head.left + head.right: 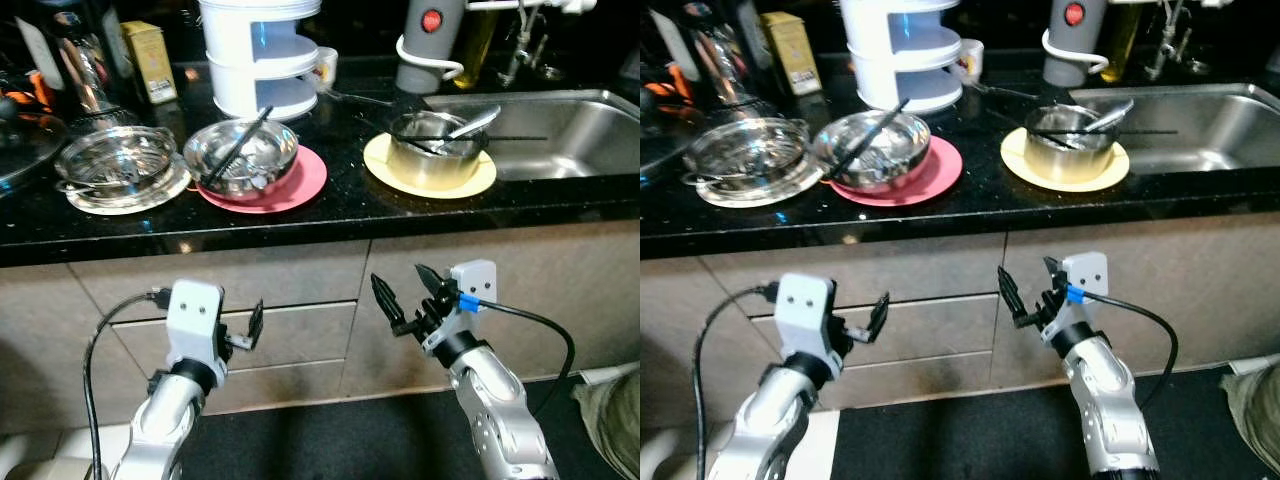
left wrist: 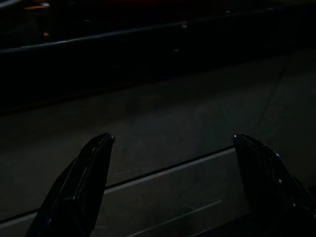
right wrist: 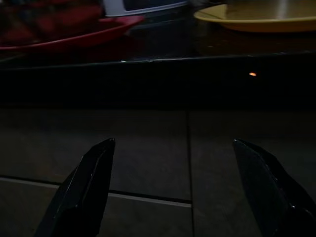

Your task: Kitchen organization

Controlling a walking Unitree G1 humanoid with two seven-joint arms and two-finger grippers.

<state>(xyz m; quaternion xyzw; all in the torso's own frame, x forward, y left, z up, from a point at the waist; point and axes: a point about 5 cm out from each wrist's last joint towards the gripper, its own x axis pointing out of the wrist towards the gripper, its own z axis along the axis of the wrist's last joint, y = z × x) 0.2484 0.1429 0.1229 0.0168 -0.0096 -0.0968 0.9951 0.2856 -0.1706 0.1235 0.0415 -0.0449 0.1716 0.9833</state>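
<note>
Two silver arms with ribbed, segmented metal shells, each ending in a pale grey boxy wrist block above a black collar; left arm (image 1: 165, 420), right arm (image 1: 495, 410). The left gripper (image 1: 250, 328) and right gripper (image 1: 408, 292) have long black tapered fingers, matte with pointed tips. A black cable (image 1: 105, 335) loops from the left wrist block, another black cable (image 1: 545, 335) runs from the right one, which carries a small blue tag (image 1: 467, 301).
</note>
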